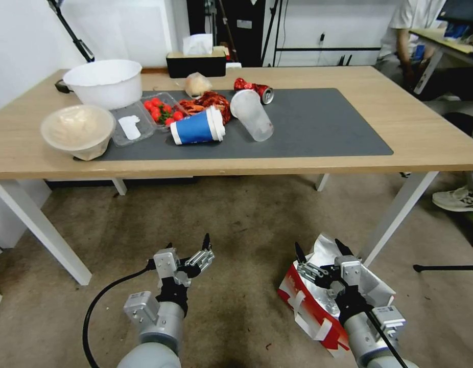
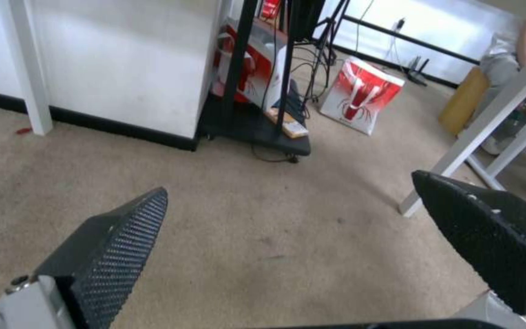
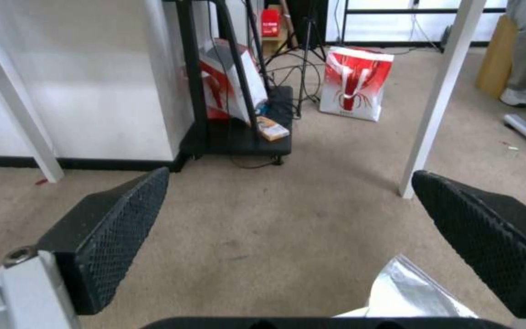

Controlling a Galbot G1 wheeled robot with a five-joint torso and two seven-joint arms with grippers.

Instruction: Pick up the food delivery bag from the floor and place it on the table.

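The white-and-red paper food delivery bag with silver foil lining [image 1: 318,306] stands on the beige carpeted floor [image 1: 236,225] beneath our right gripper [image 1: 321,250]. Both the right and left gripper [image 1: 188,245] are spread wide, holding nothing. We should lower the right onto a white handle before closing.

1. I see bare floor [image 1: 236,230] open ahead of both grippers.
2. A white table leg [image 1: 395,214] stands just beside the food delivery bag [image 1: 318,301].
3. The tabletop's [image 1: 425,138] right half lies free.

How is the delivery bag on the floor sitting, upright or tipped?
Upright: the food delivery bag stands on the floor, foil mouth gaping.
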